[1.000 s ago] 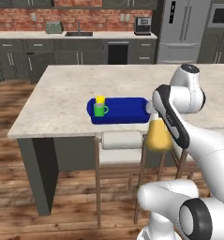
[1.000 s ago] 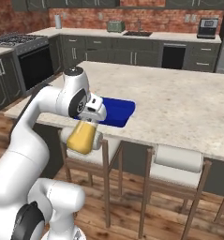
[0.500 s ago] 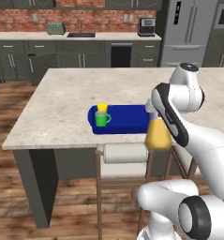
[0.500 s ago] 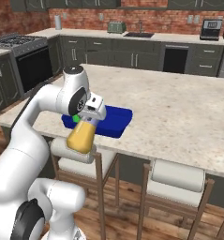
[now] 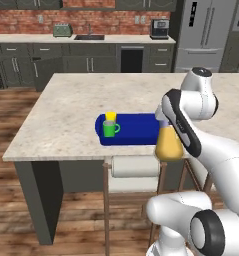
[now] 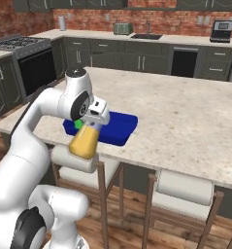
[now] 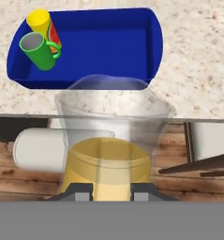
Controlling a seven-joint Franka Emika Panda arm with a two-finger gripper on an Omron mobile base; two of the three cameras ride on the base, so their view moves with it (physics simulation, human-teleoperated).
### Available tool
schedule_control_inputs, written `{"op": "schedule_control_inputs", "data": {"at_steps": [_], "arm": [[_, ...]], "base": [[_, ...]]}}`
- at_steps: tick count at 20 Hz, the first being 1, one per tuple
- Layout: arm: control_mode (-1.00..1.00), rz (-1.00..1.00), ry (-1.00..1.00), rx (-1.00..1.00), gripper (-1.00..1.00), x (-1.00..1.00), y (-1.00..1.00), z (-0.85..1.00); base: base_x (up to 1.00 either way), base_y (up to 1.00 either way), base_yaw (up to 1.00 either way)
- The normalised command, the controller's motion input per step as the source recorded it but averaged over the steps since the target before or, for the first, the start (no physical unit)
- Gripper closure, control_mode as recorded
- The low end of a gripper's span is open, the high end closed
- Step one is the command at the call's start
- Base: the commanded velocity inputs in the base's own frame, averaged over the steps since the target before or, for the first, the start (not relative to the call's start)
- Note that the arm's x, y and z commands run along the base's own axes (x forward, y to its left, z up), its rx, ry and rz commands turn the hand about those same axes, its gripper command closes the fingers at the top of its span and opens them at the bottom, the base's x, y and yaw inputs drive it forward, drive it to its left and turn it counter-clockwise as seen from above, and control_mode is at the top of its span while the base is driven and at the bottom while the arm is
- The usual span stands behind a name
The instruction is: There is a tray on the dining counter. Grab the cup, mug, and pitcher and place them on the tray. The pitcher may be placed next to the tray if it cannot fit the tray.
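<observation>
- The gripper (image 7: 111, 191) is closed on the pitcher (image 7: 111, 150); in the hand view its two dark fingertips stand at either side of the glass, right under the amber liquid.
- The pitcher hangs below the hand, upright, its wide amber-filled base lowest. From the left base camera the pitcher (image 5: 169, 143) shows off the near edge of the dining counter (image 5: 71, 112), above a stool (image 5: 135, 167); it rests on nothing.
- From the right base camera the gripper (image 6: 95, 119) sits just above the pitcher (image 6: 85, 142), and both hang in front of the counter's edge.
- Just beyond the pitcher lies the tray (image 7: 108, 42), flat on the dining counter (image 7: 197, 70) near its front edge. In the hand view the pitcher's flared rim overlaps the tray's near wall.
- Farther from the gripper, at the tray's far left end in the hand view, stands the mug (image 7: 37, 50), its handle turned towards the tray's empty middle.
- The cup is touching or nearly touching the mug, just behind it, and both are inside the tray's rim.
- In the left base view the mug (image 5: 110, 129) and cup (image 5: 111, 116) sit well apart from the gripper, at the tray's (image 5: 136, 127) opposite end.
</observation>
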Motion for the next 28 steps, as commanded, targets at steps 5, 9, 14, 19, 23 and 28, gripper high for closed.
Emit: {"op": "schedule_control_inputs", "data": {"at_steps": [5, 9, 14, 19, 23, 28], "arm": [[-1.00, 0.00, 0.00, 0.00, 1.00, 0.06, -0.04, 0.01], [-1.00, 0.03, -0.04, 0.00, 1.00, 0.26, -0.20, 0.12], [-1.00, 0.06, -0.22, 0.00, 1.00, 0.03, -0.14, 0.17], [-1.00, 0.06, -0.33, 0.00, 1.00, 0.00, -0.01, 0.15], [-1.00, 0.05, -0.35, 0.00, 1.00, 0.01, 0.00, 0.04], [-1.00, 0.05, -0.29, 0.00, 1.00, 0.13, 0.00, 0.00]], "base": [[0.25, -0.14, 0.01], [0.00, 0.00, 0.00], [0.00, 0.00, 0.00], [0.00, 0.00, 0.00], [0.00, 0.00, 0.00], [0.00, 0.00, 0.00]]}}
